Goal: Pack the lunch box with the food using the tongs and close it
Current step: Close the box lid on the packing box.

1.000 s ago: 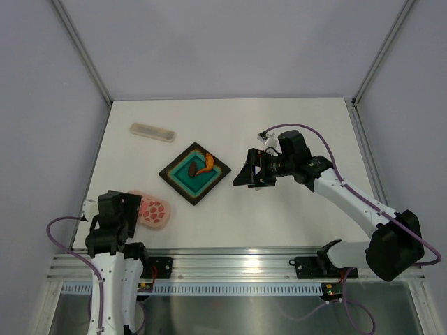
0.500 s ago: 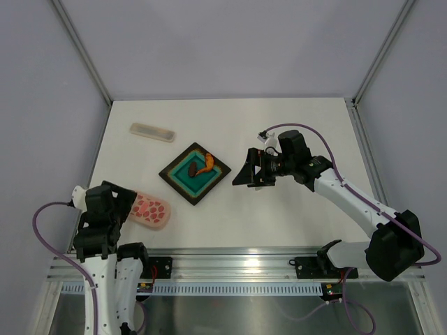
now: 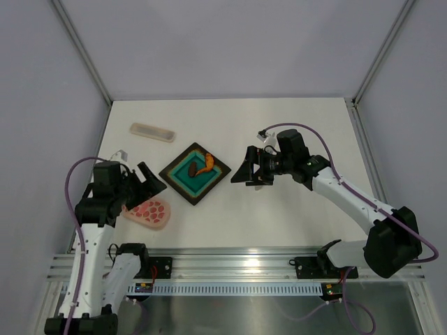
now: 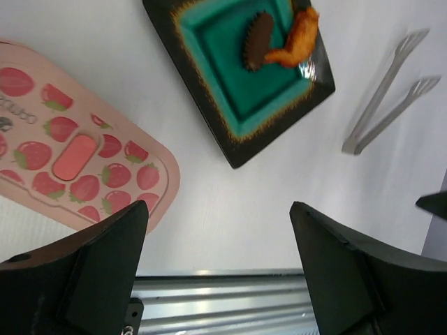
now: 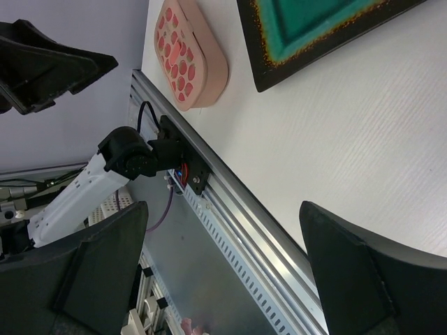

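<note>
1. Front edge: an aluminium rail (image 3: 237, 262) runs along the near side of the white table (image 3: 279, 125).
2. The lunch box (image 3: 148, 211) lies flat at the front-left of the table, just behind the rail. Its spotted lid (image 4: 77, 153) is seated on it, so the box is closed.
3. The left gripper (image 4: 218, 209) hangs above the table just beyond the lunch box, between the box and the tray. Its jaws stand wide apart and grip nothing.
4. The dark square tray (image 3: 167, 176) sits past the box, turned corner-on, and does not touch it. The food rests on the tray's teal centre: an orange shrimp piece (image 3: 204, 165) and a brown oval lump (image 3: 191, 169), side by side and touching.
5. The right gripper (image 5: 223, 209) hovers right of the tray, fingers pointing toward it. Its jaws are spread fully and are empty.
6. The tongs (image 4: 353, 144) lie flat on the table to the right of the tray, clear of it, roughly below the right gripper. No gripper touches them.
7. Far left: a pale translucent case (image 3: 152, 132) lies well apart from the tray.
</note>
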### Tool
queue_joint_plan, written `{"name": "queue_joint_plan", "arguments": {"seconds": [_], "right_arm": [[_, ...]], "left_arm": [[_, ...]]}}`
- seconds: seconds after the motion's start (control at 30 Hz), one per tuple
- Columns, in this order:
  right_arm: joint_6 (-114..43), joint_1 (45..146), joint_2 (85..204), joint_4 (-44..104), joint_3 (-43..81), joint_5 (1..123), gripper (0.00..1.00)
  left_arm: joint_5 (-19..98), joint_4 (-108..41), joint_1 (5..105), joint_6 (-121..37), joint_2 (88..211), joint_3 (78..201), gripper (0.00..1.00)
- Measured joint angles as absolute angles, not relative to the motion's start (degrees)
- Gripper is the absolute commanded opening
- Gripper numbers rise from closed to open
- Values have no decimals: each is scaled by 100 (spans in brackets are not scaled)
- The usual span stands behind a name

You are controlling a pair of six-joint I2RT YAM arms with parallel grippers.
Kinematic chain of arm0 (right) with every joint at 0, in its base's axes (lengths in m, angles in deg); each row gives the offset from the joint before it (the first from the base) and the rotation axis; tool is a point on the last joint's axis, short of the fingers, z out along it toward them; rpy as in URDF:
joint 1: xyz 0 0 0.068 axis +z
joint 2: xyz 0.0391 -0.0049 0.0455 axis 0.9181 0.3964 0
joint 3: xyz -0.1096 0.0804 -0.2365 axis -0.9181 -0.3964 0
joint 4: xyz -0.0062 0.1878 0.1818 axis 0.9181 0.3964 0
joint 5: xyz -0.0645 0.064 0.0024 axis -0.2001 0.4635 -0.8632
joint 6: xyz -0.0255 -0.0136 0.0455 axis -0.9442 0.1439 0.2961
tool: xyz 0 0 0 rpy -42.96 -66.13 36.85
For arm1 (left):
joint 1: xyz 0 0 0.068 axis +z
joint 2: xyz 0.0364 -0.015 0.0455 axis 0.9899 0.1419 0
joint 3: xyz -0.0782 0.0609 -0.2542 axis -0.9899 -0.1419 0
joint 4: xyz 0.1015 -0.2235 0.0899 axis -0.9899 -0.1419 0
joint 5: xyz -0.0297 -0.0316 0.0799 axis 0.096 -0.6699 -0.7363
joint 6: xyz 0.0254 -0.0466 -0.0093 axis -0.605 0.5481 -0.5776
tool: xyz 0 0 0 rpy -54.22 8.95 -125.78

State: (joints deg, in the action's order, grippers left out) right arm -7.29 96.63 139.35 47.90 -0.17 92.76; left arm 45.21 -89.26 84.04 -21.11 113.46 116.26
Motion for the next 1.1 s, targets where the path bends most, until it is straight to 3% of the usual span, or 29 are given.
{"name": "queue_joint_plan", "arguments": {"seconds": [0.3,0.57,1.1], "right_arm": [[-605,9658,13935,4785,-17,9269,97],[-550,9658,13970,4785,-17,9263,97],[-404,9658,14042,4783,-21,9250,97]], "left_arm": [[4153,-8939,6201,-2306,12409,11578,88],[3178,-9005,4933,-2371,13639,11731,91],[3183,-8970,4738,-2622,14489,11727,90]]}}
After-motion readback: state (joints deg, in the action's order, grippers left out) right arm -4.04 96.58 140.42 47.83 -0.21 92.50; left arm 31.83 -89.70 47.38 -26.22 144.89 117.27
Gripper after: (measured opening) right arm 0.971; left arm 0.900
